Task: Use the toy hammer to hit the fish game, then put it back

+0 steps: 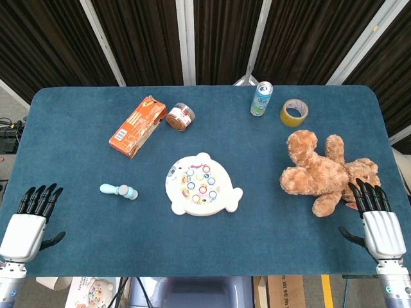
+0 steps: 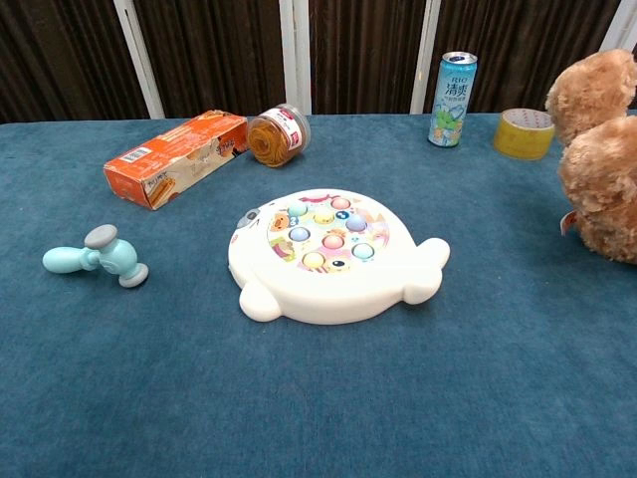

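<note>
Toy hammer, head view: the pale blue toy hammer (image 1: 119,190) lies flat on the blue tabletop (image 1: 83,135), to the left of the fish game (image 1: 201,184) and apart from it, handle pointing away from the game.
Fish game, head view: white, fish-shaped, near the middle of the tabletop, with coloured round buttons on its top.
Left hand, head view: the left hand (image 1: 29,221) sits at the near left edge of the tabletop, well left of the fish game, fingers stretched out and a little apart, holding nothing.
Right hand, head view: the right hand (image 1: 377,221) sits at the near right edge, well right of the fish game, fingers extended and empty, just beside the teddy bear (image 1: 324,171).
Other things, head view: beyond the fish game lie an orange box (image 1: 137,126), a small round jar (image 1: 180,116) on its side, an upright can (image 1: 261,98) and a roll of yellow tape (image 1: 294,112); the teddy bear lies to the game's right.
Toy hammer, chest view: it rests on its side left of the fish game, grey-capped head towards the game, untouched.
Hands, chest view: neither hand shows here.
</note>
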Action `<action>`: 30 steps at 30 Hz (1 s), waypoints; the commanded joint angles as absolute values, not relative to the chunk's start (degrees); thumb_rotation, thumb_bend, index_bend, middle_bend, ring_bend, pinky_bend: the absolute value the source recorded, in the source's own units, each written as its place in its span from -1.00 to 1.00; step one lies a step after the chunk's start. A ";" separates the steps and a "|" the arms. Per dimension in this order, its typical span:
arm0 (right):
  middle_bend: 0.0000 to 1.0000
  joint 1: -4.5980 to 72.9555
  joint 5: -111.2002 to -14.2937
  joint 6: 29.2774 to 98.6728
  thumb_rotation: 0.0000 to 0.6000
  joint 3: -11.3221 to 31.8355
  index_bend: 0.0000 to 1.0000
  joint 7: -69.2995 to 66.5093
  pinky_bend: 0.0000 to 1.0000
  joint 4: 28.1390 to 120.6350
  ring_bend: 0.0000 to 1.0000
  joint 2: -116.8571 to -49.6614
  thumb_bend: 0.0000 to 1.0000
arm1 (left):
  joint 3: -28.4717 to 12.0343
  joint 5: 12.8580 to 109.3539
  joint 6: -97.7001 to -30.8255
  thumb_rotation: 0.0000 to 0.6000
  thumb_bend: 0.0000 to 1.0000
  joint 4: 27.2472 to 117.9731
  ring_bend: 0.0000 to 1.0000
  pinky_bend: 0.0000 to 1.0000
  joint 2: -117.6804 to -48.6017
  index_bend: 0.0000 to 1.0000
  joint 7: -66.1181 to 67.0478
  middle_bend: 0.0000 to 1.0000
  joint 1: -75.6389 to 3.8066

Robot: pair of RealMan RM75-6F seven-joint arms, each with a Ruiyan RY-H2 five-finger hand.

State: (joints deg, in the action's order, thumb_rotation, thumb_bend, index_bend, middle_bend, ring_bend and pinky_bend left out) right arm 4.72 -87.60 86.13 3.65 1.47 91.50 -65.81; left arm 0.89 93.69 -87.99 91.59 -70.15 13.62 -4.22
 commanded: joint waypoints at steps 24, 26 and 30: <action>-1.00 4.70 -86.61 85.17 1.00 3.61 -1.00 1.84 -1.00 92.06 -1.00 -65.45 -0.64 | -1.79 91.42 -82.92 1.00 -0.89 95.60 -1.00 -0.86 -69.19 -0.99 16.22 -1.00 -8.13; -1.00 4.74 -86.59 85.10 1.00 3.63 -1.00 1.78 -1.00 92.03 -1.00 -65.44 -0.64 | -3.10 90.38 -81.28 1.00 -0.83 96.77 -1.00 -0.82 -69.05 -0.90 17.51 -1.00 -9.64; -1.00 4.72 -86.55 85.07 1.00 3.64 -1.00 1.60 -1.00 92.06 -1.00 -65.36 -0.64 | -6.19 86.54 -77.16 1.00 -0.72 98.79 -0.96 -0.71 -69.64 -0.55 20.62 -0.89 -13.07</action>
